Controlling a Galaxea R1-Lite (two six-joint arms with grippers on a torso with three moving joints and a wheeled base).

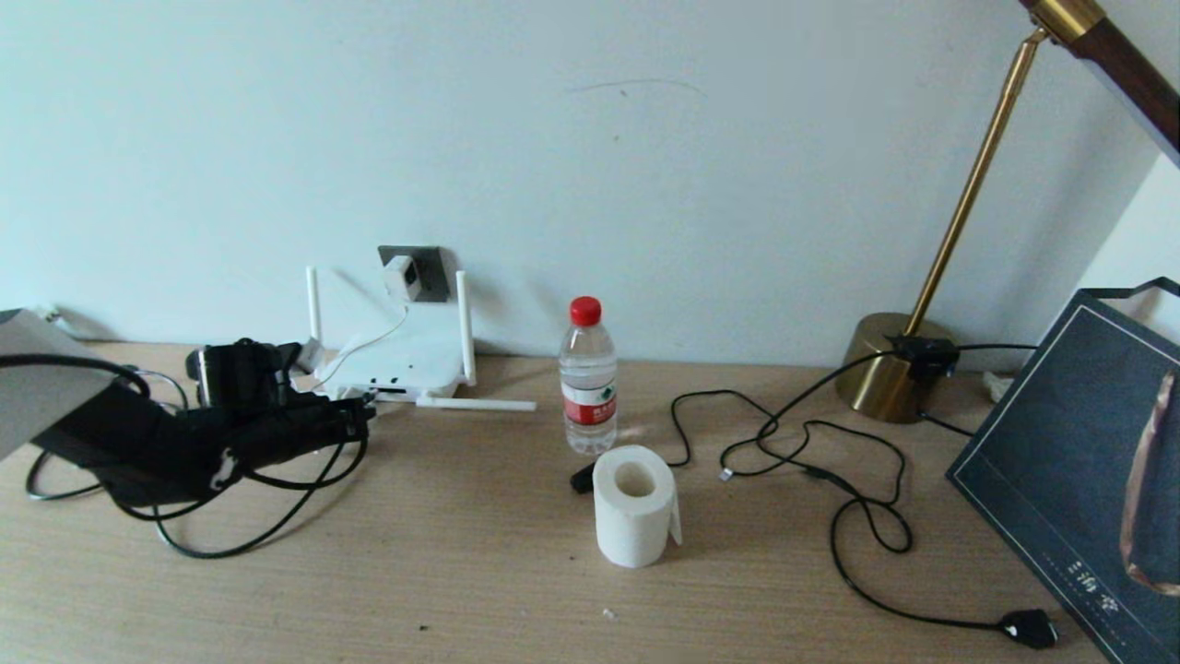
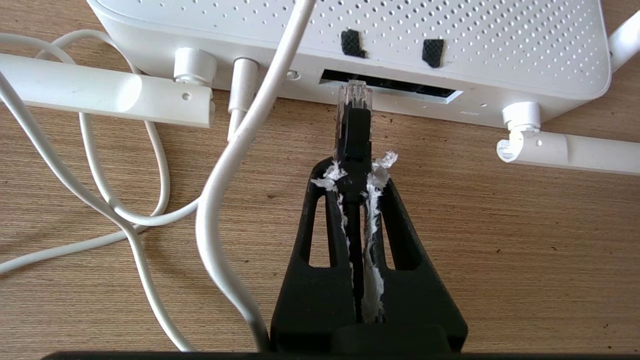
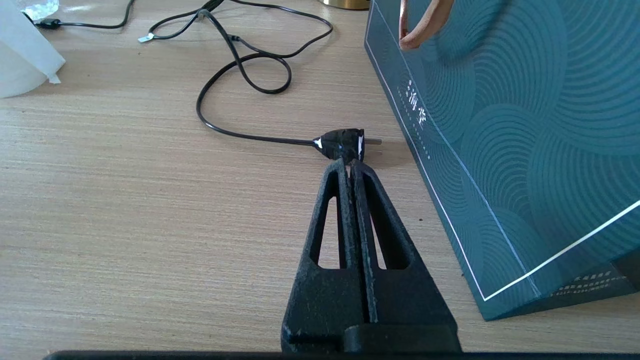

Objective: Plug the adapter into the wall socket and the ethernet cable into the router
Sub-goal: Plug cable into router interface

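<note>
The white router [image 1: 396,364] lies against the wall with the dark grey wall socket [image 1: 426,269] just above it. The white adapter [image 1: 399,275] sits on that plate, and its white cord [image 2: 220,165] runs down to the router's back. My left gripper [image 2: 354,170] is shut on the ethernet cable [image 2: 354,135] just behind its plug. The clear plug tip [image 2: 354,94] is at the mouth of the router's dark port slot [image 2: 400,89]. The cable's black loops [image 1: 240,544] trail under my left arm. My right gripper [image 3: 350,165] is shut and empty above the table.
Two antennas [image 2: 105,92] [image 2: 570,150] lie flat on the table either side of the ports. A water bottle [image 1: 588,378], a tissue roll [image 1: 633,505], a brass lamp base [image 1: 890,369] with its black cord and plug [image 3: 342,144], and a dark teal bag [image 1: 1079,480] stand to the right.
</note>
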